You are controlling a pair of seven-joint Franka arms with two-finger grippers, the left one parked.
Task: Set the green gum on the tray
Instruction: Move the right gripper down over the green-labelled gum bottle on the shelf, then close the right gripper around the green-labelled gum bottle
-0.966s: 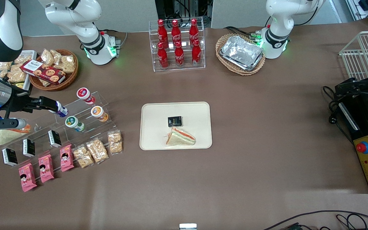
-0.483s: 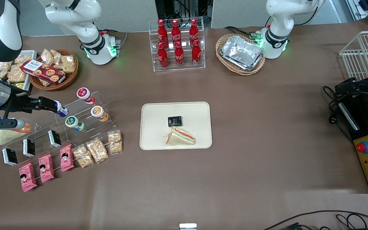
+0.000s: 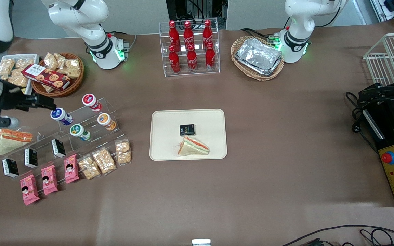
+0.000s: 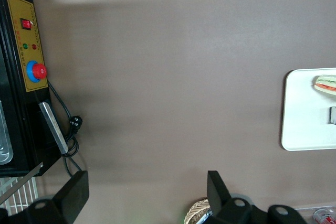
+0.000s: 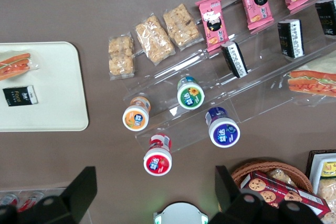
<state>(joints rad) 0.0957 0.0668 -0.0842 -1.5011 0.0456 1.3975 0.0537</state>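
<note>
- The tray (image 3: 214, 118) was seen lying flat on the table, well apart from the gripper (image 3: 48, 102), toward the parked arm's end; a wrapped sandwich (image 3: 193, 147) and a small black packet (image 3: 187, 130) rested on it.
- The clear stepped display stand (image 3: 113, 107) was found just below and beside the gripper, with four gum bottles lying on its steps.
- The gripper was seen hovering above the end of the stand toward the working arm's end of the table, its fingers spread wide apart with nothing between them in the right wrist view (image 5: 152, 190).
- The green gum (image 3: 78, 131) was seen lying on its side on the stand, untouched, nearer to the front camera than the gripper; its flowered lid (image 5: 190, 97) faced the wrist camera.
- The blue-lidded bottle (image 3: 59, 115) was observed closest to the gripper, just beside its fingertips but apart from them.
- The red-lidded bottle (image 3: 90, 101) and the orange-lidded bottle (image 3: 105, 120) were seen farther along the stand.
</note>
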